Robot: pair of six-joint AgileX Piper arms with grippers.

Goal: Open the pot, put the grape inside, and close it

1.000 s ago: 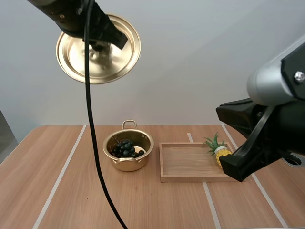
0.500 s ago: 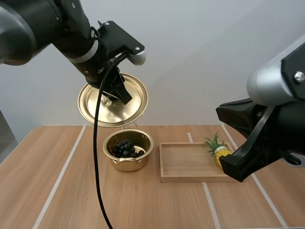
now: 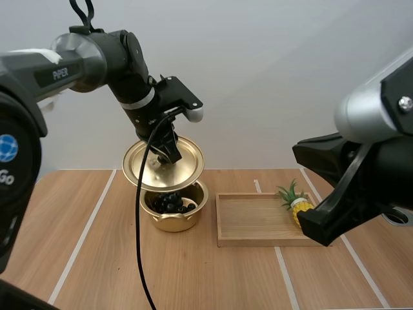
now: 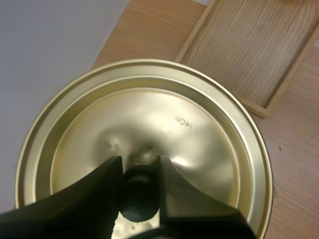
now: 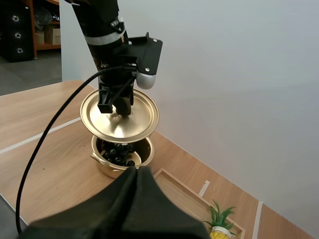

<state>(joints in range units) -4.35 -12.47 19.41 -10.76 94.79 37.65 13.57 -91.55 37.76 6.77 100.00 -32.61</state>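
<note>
Left pincer (image 4: pixel 138 168) clamped tight on the dark knob (image 4: pixel 138 199) of the lid (image 4: pixel 199 149), its two black fingers pinching it from either side. The lid hangs just above the pot (image 3: pixel 173 218), tilted and set a little toward the far rim. The grapes (image 3: pixel 170 201), a dark, matte, knobbly bunch, lie inside the pot and show beneath the lid's near edge, so closing looks like the step in hand. To do it well, the lid should be levelled and its stepped rim centred over the pot's mouth. It should then come straight down and be let go only once the rim seats all round, since a skewed landing could ride on one edge or nudge the light pot across the desk (image 3: pixel 97 258). Lid and pot are thin, polished, brass-coloured metal, round and likely slick. The lid is pressed in concentric rings and stamped "14cm". Beside the pot sits a shallow rectangular tray (image 3: pixel 258 219) of pale grained wood, with a glossy toy pineapple (image 3: pixel 297 205) at its far corner. The right pincer (image 5: pixel 135 174) is closed on nothing, a single dark wedge well apart from the pot
</note>
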